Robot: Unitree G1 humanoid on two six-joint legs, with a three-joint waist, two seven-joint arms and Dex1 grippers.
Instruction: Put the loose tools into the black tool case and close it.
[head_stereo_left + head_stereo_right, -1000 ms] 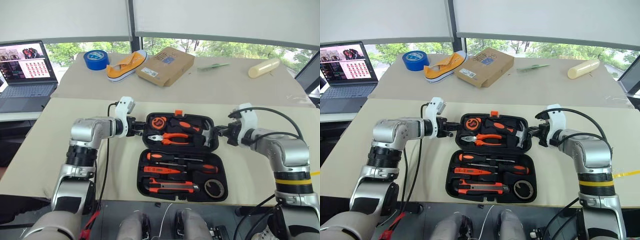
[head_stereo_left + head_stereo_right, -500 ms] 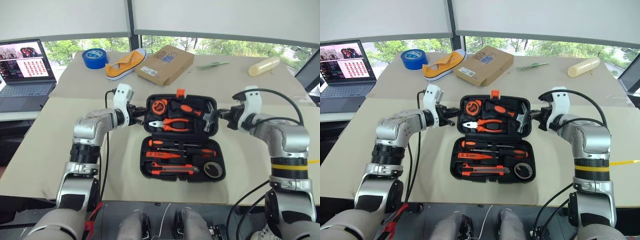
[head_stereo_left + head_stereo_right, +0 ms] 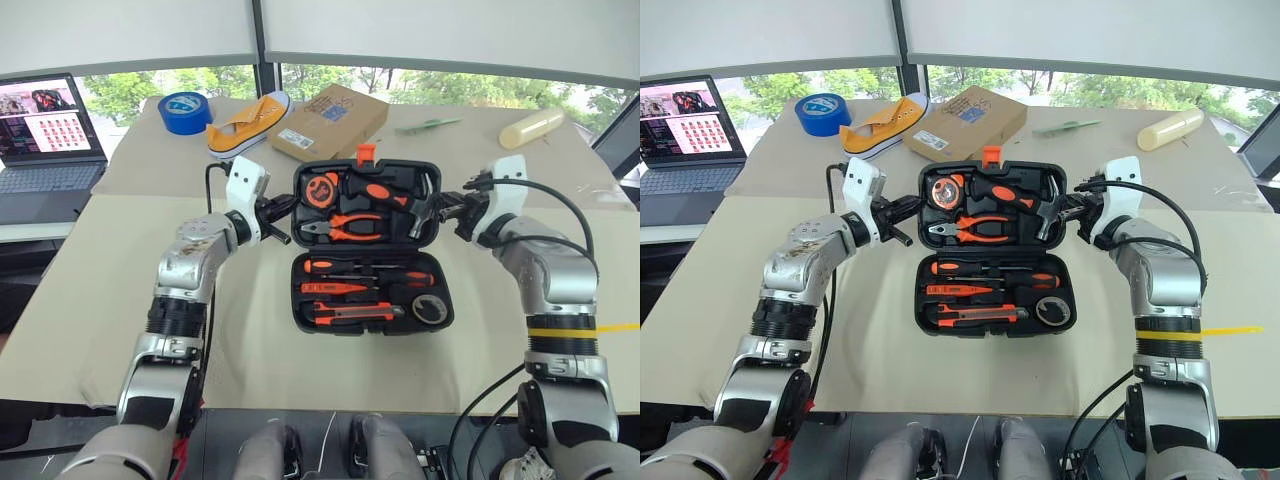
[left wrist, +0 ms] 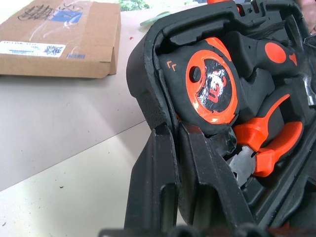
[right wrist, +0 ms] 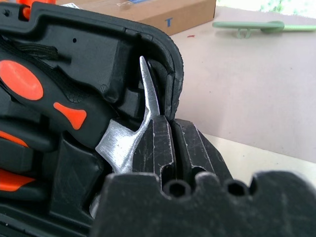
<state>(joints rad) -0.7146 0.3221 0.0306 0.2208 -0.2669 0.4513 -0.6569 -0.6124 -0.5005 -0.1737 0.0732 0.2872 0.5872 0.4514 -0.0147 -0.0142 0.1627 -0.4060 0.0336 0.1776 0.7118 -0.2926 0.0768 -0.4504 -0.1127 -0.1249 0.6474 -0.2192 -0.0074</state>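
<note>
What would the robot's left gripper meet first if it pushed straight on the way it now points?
Probably the rim of the black moulded-plastic tool case's lid, which the shut left gripper already seems to touch; just behind lies the round orange-and-black tape measure.

Silver arms, white wrist housings, black cables (a yellow band rings the right forearm).

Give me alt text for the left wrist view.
The left gripper, fingers shut, pinches the rim of the black tool case lid beside an orange tape measure and orange-handled pliers. A cardboard box lies on the table behind.
</note>
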